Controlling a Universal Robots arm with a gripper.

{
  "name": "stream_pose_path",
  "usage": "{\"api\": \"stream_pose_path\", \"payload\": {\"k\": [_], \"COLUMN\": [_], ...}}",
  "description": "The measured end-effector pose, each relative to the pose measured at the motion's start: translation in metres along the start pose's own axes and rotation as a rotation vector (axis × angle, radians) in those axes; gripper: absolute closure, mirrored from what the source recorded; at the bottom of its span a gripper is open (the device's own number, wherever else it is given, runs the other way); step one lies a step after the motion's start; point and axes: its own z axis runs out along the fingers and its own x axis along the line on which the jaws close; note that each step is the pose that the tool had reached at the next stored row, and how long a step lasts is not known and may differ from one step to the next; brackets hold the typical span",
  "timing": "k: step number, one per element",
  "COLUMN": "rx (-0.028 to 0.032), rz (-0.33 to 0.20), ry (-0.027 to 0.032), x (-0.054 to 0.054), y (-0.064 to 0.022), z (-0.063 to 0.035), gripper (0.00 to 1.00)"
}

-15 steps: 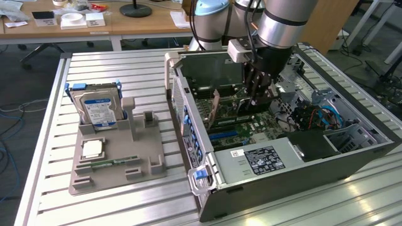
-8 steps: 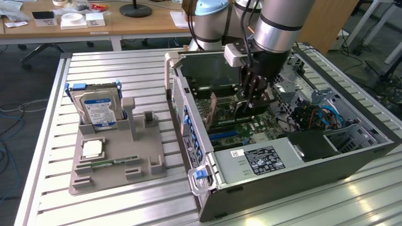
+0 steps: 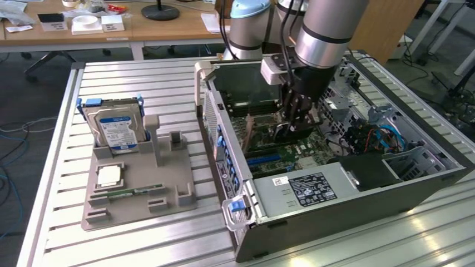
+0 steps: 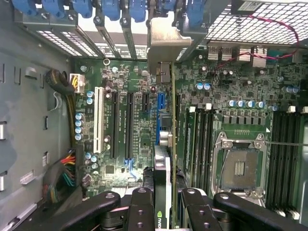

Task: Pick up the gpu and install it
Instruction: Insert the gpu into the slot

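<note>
My gripper [image 3: 292,127] is lowered into the open computer case [image 3: 334,194] and is shut on the gpu [image 3: 291,133], a dark card held upright over the motherboard. In the wrist view the gpu [image 4: 164,159] appears edge-on between my fingers [image 4: 142,208], and my gripper [image 4: 166,211] clamps its two faces. The card's silver end bracket [image 4: 163,41] reaches the row of rear slot openings with blue latches. The card stands along the blue expansion slot [image 4: 160,103]; I cannot tell whether it is seated.
A blue-labelled hard drive [image 3: 115,130] stands in a grey fixture [image 3: 141,206] on the slatted table at the exterior view's left, with a narrow RAM stick [image 3: 137,193] lying in it. Inside the case are the CPU socket [image 4: 240,168], black slots [image 4: 129,125] and cable bundles [image 4: 65,175].
</note>
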Motion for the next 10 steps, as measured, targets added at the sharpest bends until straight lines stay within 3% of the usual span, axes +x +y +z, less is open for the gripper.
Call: {"api": "stream_pose_path", "payload": {"k": [10], "rx": [0.0004], "rz": [-0.001], "ry": [-0.0005], "x": [0.0000], "y": [0.0011], "z": [0.0031], "gripper": [0.73]}}
